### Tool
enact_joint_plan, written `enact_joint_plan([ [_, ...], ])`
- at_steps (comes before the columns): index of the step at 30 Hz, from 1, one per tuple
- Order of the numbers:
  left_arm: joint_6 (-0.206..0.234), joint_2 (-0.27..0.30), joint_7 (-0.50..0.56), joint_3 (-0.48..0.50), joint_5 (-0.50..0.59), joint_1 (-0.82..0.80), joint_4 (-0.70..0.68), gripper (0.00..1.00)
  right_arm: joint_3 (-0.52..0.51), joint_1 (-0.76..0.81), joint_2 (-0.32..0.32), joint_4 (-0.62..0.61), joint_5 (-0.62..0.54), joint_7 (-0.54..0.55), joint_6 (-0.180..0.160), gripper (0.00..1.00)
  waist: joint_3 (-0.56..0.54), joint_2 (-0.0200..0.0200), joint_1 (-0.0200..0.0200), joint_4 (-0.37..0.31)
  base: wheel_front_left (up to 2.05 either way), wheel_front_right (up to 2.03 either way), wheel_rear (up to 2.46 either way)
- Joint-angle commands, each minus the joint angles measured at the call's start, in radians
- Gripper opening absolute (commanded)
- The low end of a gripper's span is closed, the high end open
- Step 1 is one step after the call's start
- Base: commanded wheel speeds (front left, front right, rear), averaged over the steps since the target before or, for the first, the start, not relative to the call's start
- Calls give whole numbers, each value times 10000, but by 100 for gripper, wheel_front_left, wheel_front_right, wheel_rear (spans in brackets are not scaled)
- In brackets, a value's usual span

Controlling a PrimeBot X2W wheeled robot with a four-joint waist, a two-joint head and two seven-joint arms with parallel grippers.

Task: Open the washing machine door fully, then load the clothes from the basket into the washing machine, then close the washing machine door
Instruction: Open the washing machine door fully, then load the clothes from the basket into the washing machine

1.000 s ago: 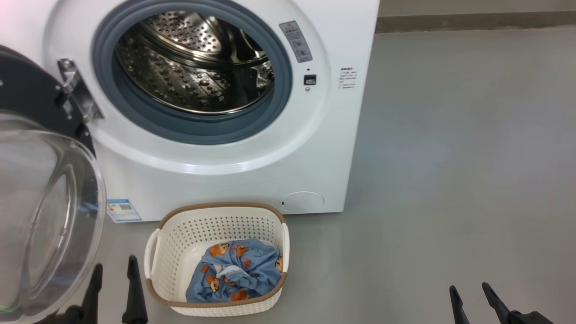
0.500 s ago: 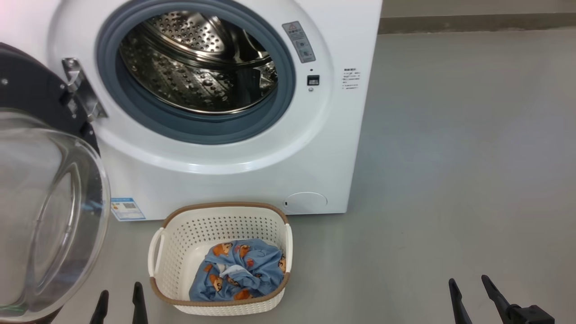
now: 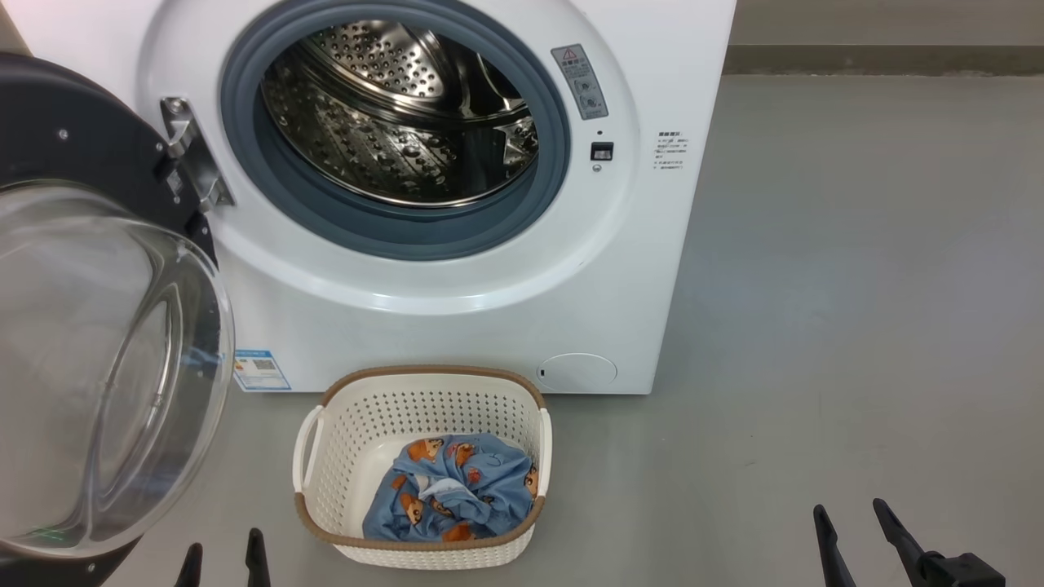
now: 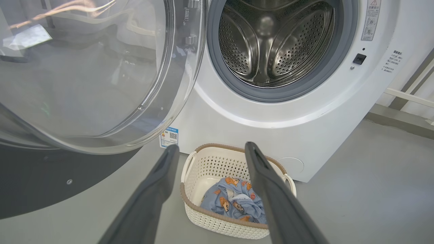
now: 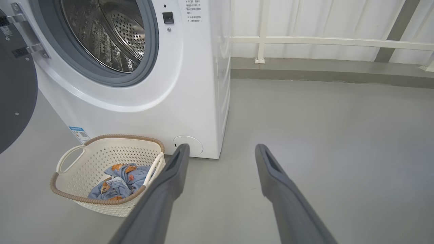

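The white washing machine [image 3: 457,318] stands with its door [image 3: 90,367] swung wide to the left, black rim up and clear glass bulging toward me. The steel drum [image 3: 400,114] is bare inside. On the floor in front sits the cream basket [image 3: 420,465] holding the light blue bear-print clothes [image 3: 457,497]. My left gripper [image 3: 222,558] is open at the lower left, just left of the basket and below the door glass. My right gripper [image 3: 852,530] is open at the lower right over bare floor. In the left wrist view the clothes [image 4: 234,203] lie between the fingers [image 4: 159,183].
Grey floor [image 3: 856,285] spreads to the right of the machine. A white railing [image 5: 325,40] and a low kerb run along the back wall. The open door [image 4: 84,67] hangs close above my left gripper [image 4: 210,149].
The head camera has swung so the whole scene sits further right. The left gripper's fingers have sunk lower at the picture's bottom edge. The right gripper has barely moved.
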Motion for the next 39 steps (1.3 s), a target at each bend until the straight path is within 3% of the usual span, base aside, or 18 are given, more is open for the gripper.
enact_joint_plan([
  [1, 8, 122, -120, 265, 26, -195, -170, 100, 264, -393, -133, -211, -122, -124, 16, 100, -16, -1, 0, 52, 0, 0, 0],
  [39, 71, 120, -120, 114, 229, -100, -145, 100, 385, -503, -133, -425, -64, -124, 16, 100, -21, -1, 0, 15, 1, -1, 0],
])
